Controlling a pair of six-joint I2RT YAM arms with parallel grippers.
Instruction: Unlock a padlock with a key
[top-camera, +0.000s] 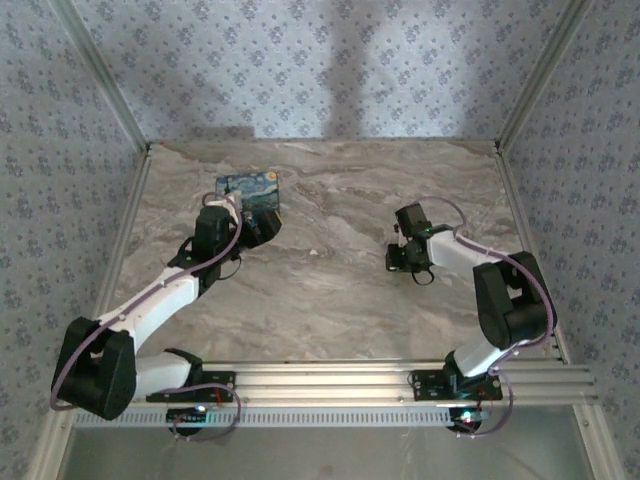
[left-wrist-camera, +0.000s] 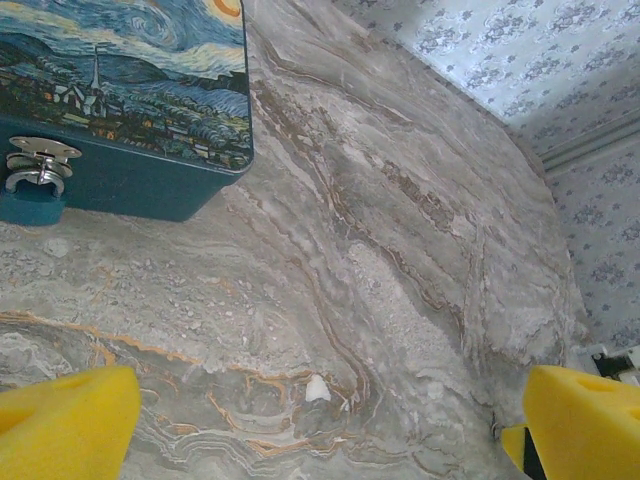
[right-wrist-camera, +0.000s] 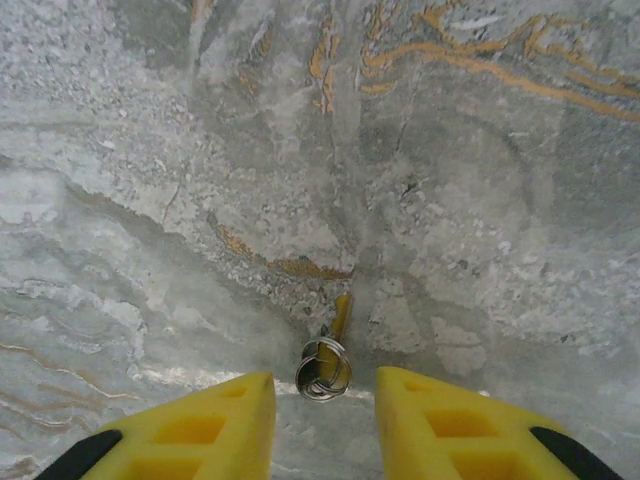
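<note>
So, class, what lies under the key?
The marble table; the key lies flat on it, by the closing right gripper. The spot directly beneath is covered.

This is a staged robot test booth in a lab, not a lived-in room. A grey marble-patterned tabletop (top-camera: 330, 300) is boxed in on 3 sides by flat panels of blue floral wallpaper (top-camera: 300, 60), which meet at bare aluminium posts (top-camera: 100, 70). 2 black-and-white robot arms (top-camera: 165, 293) are bolted to a slotted aluminium rail (top-camera: 330, 380) along the near edge.
</note>
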